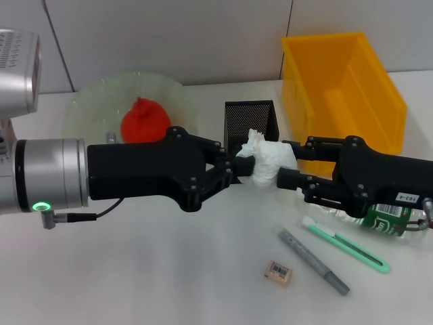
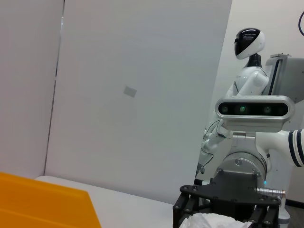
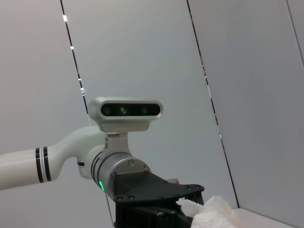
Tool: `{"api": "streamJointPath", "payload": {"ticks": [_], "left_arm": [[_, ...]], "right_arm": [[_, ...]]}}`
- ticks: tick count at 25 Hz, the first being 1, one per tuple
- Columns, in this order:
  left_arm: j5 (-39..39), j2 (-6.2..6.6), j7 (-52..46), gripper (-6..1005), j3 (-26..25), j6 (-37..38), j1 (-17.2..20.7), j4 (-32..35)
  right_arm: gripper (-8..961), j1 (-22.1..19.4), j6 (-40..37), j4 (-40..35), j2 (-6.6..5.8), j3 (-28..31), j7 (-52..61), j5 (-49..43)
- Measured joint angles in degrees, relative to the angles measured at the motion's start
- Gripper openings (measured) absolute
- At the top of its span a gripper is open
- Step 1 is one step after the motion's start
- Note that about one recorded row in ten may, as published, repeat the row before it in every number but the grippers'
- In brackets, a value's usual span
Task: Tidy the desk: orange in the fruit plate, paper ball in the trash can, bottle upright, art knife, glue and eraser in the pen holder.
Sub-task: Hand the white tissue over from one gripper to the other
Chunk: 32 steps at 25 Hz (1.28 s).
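The white paper ball (image 1: pixel 269 162) hangs in mid-air in front of the black mesh pen holder (image 1: pixel 250 118), between my two grippers. My left gripper (image 1: pixel 238 164) is shut on its left side. My right gripper (image 1: pixel 289 162) has its fingers apart on either side of its right end. The ball also shows in the left wrist view (image 2: pixel 213 222) and the right wrist view (image 3: pixel 213 213). The orange (image 1: pixel 144 122) sits in the fruit plate (image 1: pixel 88 101). The yellow trash can (image 1: pixel 338 81) stands at the back right. The bottle (image 1: pixel 392 220) lies on its side under my right arm.
The green art knife (image 1: pixel 348 248), the grey glue stick (image 1: pixel 313 261) and the eraser (image 1: pixel 278 271) lie on the table at the front right. A wall runs behind the table.
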Motion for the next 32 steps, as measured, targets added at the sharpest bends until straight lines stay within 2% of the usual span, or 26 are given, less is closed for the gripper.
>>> {"api": "streamJointPath", "payload": {"ticks": [18, 32], "left_arm": [[0.0, 0.15, -0.6, 34, -0.4, 0.6, 0.1, -0.1], [0.0, 0.21, -0.7, 424, -1.8, 1.3, 0.9, 0.4]], "right_arm": [[463, -0.5, -0.6, 0.3, 0.01, 0.0, 0.1, 0.0], [455, -0.8, -1.2, 0.4, 0.0, 0.0, 0.7, 0.0]]}}
